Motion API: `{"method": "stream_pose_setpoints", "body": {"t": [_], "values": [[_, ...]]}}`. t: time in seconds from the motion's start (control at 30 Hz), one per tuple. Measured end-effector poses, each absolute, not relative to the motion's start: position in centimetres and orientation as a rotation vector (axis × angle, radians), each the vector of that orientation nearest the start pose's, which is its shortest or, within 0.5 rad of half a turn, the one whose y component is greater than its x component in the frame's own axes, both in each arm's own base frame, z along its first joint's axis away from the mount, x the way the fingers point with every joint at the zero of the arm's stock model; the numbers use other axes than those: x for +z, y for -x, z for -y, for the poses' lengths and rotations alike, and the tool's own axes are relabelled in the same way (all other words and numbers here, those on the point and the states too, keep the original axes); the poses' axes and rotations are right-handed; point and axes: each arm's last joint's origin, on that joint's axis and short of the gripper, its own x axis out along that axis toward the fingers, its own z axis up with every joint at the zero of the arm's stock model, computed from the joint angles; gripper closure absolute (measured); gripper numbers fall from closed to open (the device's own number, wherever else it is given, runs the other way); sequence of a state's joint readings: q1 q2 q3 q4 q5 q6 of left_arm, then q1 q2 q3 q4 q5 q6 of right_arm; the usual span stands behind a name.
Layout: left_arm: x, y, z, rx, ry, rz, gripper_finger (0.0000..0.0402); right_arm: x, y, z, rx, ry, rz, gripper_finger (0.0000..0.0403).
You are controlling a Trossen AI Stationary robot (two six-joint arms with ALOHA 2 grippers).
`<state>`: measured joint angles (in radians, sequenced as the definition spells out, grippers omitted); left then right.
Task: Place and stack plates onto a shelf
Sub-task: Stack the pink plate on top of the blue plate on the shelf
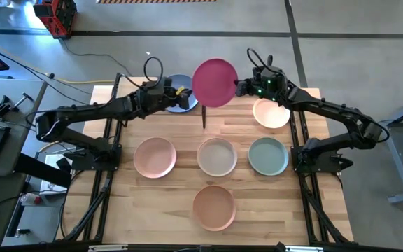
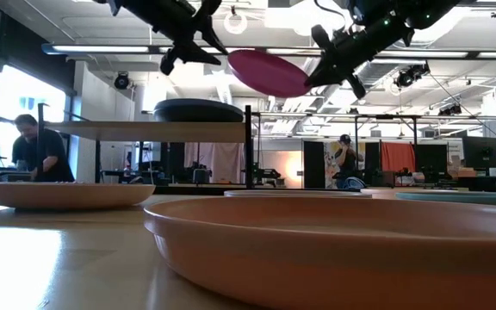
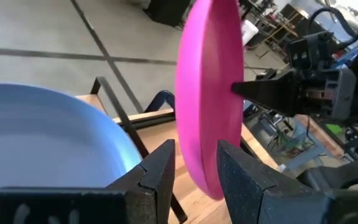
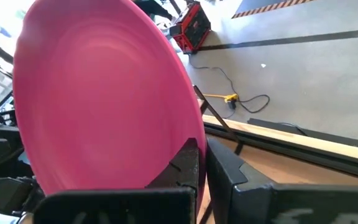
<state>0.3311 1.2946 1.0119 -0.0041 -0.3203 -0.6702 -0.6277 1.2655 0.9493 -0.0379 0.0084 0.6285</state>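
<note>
Nearest you, the peach plate (image 1: 213,207) lay alone at the front of the table (image 1: 166,203); just beyond it ran a row of three: the pink plate (image 1: 154,156), the beige plate (image 1: 217,155) and the green plate (image 1: 268,155), each lying flat and apart from its neighbours. Farther back on the right, the cream plate (image 1: 271,114) sat partly under the right arm. Above the far middle, you had the magenta plate (image 1: 214,82) raised and tilted in the air, between the two arms. The right gripper (image 4: 202,163) was clamped tight on its rim. The left gripper (image 3: 194,163) straddled the opposite rim with its fingers apart, and you could not tell whether they touched it. Farthest back on the left, the blue plate (image 1: 180,94) rested on the shelf (image 2: 158,131), under the left arm.
</note>
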Motion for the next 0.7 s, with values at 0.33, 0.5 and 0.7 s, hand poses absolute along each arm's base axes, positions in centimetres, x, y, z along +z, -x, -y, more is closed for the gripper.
{"method": "stream_pose_setpoints", "body": {"t": [0.33,0.5,0.7], "values": [[31.3,-27.8,-11.3,0.740,0.627,-0.074,0.0296,29.9,-22.9,16.4,-0.725,-0.719,-0.171,0.0403],[31.1,-27.8,-11.7,0.752,0.629,-0.073,0.0296,29.9,-23.1,16.2,-0.714,-0.718,-0.175,0.0403],[31.3,-27.9,-11.7,0.721,0.633,-0.052,0.0296,30.0,-23.3,15.7,-0.696,-0.718,-0.179,0.0403]]}}
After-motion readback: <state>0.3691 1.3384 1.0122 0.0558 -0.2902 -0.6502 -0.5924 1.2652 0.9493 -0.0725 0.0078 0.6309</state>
